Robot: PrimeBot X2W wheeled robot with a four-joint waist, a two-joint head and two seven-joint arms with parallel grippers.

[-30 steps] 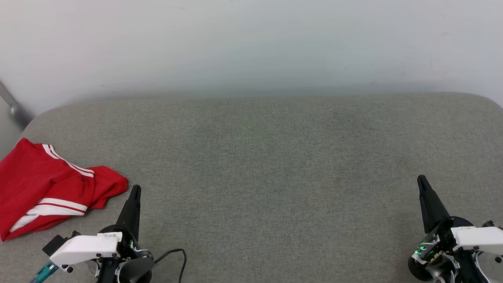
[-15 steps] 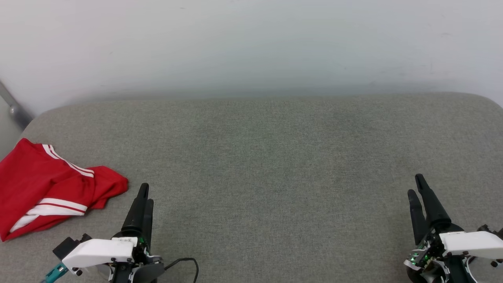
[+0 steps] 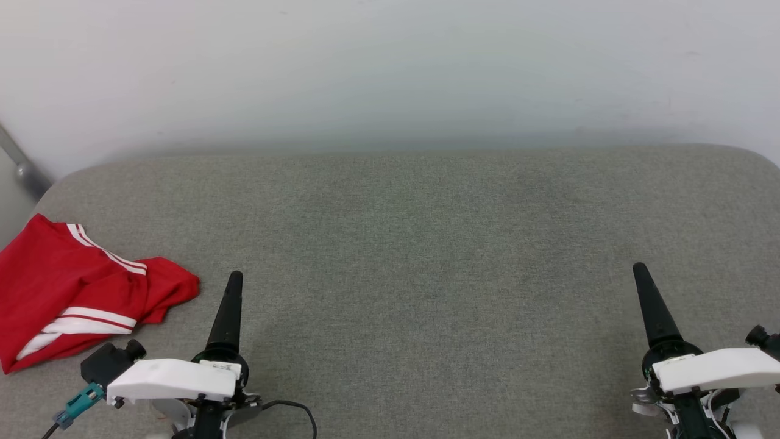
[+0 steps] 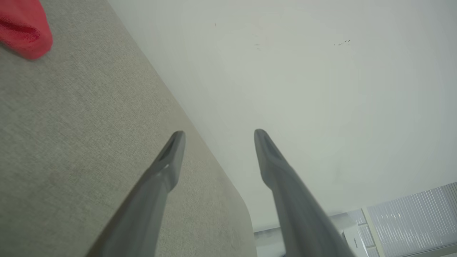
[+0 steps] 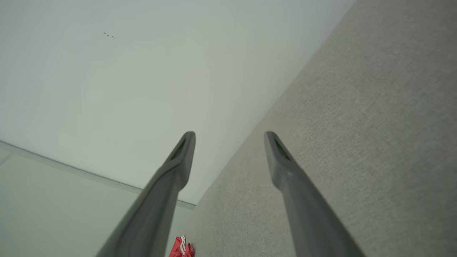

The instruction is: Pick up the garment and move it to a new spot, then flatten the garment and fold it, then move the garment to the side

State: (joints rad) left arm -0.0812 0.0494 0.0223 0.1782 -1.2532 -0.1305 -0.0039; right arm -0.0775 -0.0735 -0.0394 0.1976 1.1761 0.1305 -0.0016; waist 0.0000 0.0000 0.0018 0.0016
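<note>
At the surface's (image 3: pixel 426 244) left edge the crumpled garment (image 3: pixel 73 299) is found not yet picked up, both pairs of jaws are held wide and empty, and a leftward reach is judged needed.

You should count one red jersey (image 3: pixel 67 286), two grippers, namely the left gripper (image 4: pixel 218 132) and the right gripper (image 5: pixel 229 134), one grey fabric surface (image 3: pixel 426 244) and one pale wall (image 3: pixel 390 73).

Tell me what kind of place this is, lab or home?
Likely a lab or test room, though I can't be sure: a grey fabric-covered surface against a bare white wall, with a red garment lying on it.
</note>
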